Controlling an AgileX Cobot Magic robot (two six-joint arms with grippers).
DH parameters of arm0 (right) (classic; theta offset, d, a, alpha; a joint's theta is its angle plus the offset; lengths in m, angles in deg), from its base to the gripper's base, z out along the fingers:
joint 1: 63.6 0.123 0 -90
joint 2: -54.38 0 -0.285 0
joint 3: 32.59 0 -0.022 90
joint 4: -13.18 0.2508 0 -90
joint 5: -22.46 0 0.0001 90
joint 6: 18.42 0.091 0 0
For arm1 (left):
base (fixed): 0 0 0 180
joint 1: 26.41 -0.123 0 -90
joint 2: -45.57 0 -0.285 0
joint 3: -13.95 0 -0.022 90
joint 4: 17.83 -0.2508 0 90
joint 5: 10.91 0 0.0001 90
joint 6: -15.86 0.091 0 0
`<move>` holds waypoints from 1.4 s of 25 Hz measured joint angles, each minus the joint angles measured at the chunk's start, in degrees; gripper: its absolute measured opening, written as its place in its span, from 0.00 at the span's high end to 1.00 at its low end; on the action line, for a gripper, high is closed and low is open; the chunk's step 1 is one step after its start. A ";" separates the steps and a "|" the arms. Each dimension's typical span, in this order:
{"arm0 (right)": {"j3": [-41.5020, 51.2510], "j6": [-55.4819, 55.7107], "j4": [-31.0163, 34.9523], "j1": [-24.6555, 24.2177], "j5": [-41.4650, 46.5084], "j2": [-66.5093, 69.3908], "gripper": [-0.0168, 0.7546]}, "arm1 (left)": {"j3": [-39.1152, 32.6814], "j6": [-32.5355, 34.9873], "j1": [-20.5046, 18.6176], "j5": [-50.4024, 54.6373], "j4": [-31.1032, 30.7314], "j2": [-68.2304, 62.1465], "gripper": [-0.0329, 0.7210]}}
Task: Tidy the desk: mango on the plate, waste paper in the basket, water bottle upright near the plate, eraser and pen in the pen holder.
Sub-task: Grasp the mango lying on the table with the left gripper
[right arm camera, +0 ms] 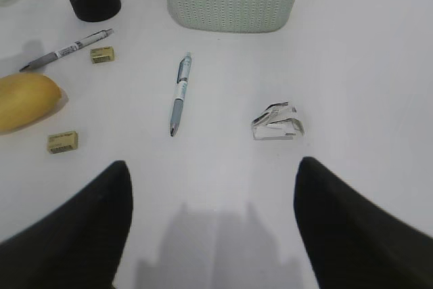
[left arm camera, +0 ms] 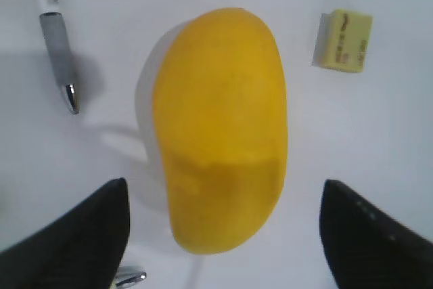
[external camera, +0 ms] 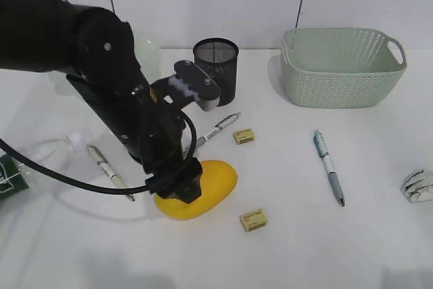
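Your left gripper (left arm camera: 223,235) is spread wide and hangs over the mango (left arm camera: 220,126), one finger on each side of its near end, with clear bench (external camera: 352,248) showing between each finger and the fruit. Nothing is pinched yet. The mango lies on the bench in front of the pen holder (external camera: 216,65), well apart from the basket (external camera: 342,65).

Mind the shape before you close. In the left wrist view the mango's long axis runs away from the camera, tilted slightly right at the far end, and the fingers straddle only the rounded near end, not the widest part. Judging from that, a grip there could squeeze the smooth skin outward and pop the fruit forward, or let it pivot and droop when lifted. Moving further along toward the middle would likely hold better.

Watch the neighbours too. A yellow eraser (left arm camera: 344,40) sits just beside the far right of the mango, and a pen (left arm camera: 55,38) lies to its left with the tip pointing toward the gripper; a rolling mango could knock either.

In the exterior view the long axis runs from lower left to upper right, narrower end toward the lower left.

Your right gripper (right arm camera: 210,228) is also spread, holding nothing, above bare bench near the waste paper (right arm camera: 279,122).
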 joint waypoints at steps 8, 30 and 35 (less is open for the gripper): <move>0.00 0.00 0.00 0.00 0.00 0.00 0.22 | 0.37 0.22 0.00 0.39 0.12 -2.69 0.07; 0.00 0.00 0.00 0.00 0.00 0.00 0.22 | 0.37 0.56 0.00 -6.31 -2.56 -8.75 0.06; 0.00 0.00 0.00 0.00 0.00 0.00 0.22 | 0.37 0.56 0.00 -7.84 -2.56 -8.75 0.13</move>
